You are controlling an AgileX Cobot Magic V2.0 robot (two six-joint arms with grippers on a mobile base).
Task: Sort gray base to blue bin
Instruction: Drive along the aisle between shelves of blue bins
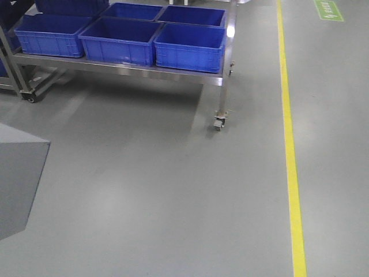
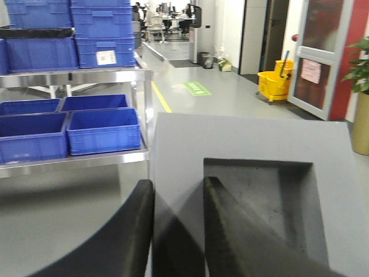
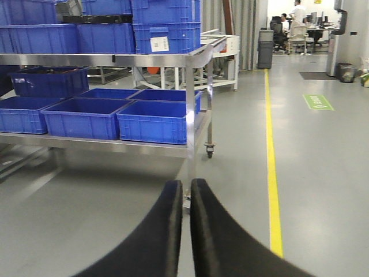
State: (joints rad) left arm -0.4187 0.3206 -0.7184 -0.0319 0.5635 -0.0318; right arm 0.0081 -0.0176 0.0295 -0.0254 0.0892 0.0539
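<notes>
The left gripper (image 2: 177,193) is clamped on the gray base (image 2: 248,144), with one black finger (image 2: 130,231) against the outside of a wall and the other down in the square recess, so the wall is pinched between them. The block fills the left wrist view from six to three o'clock, held in the air and well apart from the crates. The right gripper (image 3: 184,187) is clenched on nothing, its two fingers pressed together at six o'clock of its own view. The gray floor (image 1: 173,190) takes up most of the front view. A steel cart (image 1: 115,68) stands on it from ten to twelve o'clock. Its lower shelf carries several like crates packed side by side, and the nearest blue bin (image 1: 187,57) sits at the cart's right corner, at twelve o'clock. More blue crates are stacked on the upper shelf, at eleven o'clock in the right wrist view. A yellow line (image 1: 291,161) runs along the floor from one to five o'clock. A yellow mop bucket (image 2: 275,83) stands by a door at two o'clock of the left wrist view. A caster (image 1: 218,123) under the cart's near right leg rests on the floor.
</notes>
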